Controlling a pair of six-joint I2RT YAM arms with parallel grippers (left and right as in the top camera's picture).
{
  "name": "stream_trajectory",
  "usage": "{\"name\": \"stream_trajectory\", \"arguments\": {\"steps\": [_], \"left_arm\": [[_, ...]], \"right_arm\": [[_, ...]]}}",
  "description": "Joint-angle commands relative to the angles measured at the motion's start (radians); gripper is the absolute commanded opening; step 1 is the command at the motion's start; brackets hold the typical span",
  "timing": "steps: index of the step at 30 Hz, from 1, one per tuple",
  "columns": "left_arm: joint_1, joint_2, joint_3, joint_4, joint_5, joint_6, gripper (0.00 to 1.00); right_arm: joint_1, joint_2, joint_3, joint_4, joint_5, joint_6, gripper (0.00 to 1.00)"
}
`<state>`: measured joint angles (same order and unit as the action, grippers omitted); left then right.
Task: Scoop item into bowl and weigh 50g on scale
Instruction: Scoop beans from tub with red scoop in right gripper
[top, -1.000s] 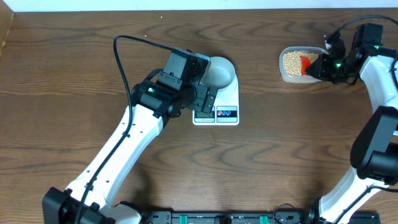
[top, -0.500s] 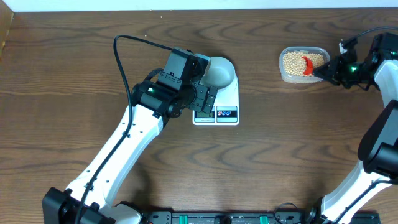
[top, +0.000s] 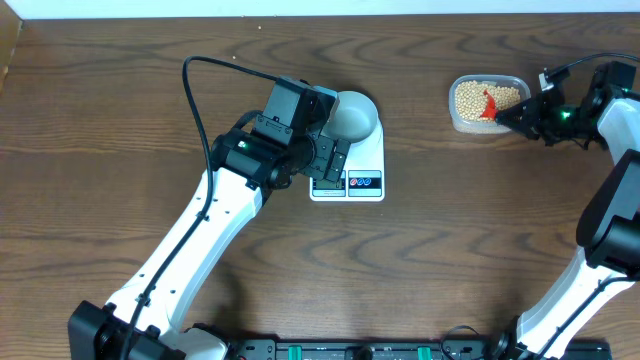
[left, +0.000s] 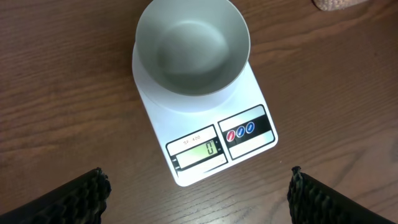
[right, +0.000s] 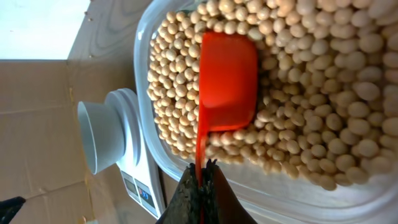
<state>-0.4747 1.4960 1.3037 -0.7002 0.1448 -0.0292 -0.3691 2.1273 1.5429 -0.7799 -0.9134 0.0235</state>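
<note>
Two grippers are in view. The left gripper (left: 198, 180) hangs above the flat white digital kitchen scale (left: 205, 118) with its fingers (left: 87, 193) spread wide, released and holding nothing. Between and just ahead of those fingers lies the scale's grey LCD display (left: 202, 151), which reads 0. The red and blue buttons (left: 240, 132) sit beside the display. Farther ahead of this gripper, the small round pale blue-white bowl (left: 191, 50) stands upright on the scale platform, with nothing inside it.

The right gripper (right: 202, 167) is clenched on the thin handle of an orange-red plastic scoop (right: 227, 81). The scoop's cup lies directly ahead of the fingertips, resting in the heap of small round tan-yellow beans (right: 311, 93). Beans surround the cup on all sides; none are visible inside it. The beans fill a clear rounded-rectangular plastic tub (right: 143, 62), which stands on the brown wooden table (left: 62, 93). The scale and bowl lie well apart from this gripper, beyond the tub's far wall.
</note>
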Motion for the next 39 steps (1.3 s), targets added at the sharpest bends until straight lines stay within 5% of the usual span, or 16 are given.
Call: {"name": "stream_trajectory", "arguments": {"steps": [1, 39], "left_arm": [[0.002, -0.013, 0.0, -0.003, 0.001, -0.002, 0.94], [0.002, -0.013, 0.0, -0.003, 0.001, -0.002, 0.94]], "right_arm": [[0.016, 0.032, 0.0, 0.015, -0.042, 0.005, 0.01], [-0.141, 0.032, 0.0, -0.047, -0.323, -0.153, 0.01]]}}
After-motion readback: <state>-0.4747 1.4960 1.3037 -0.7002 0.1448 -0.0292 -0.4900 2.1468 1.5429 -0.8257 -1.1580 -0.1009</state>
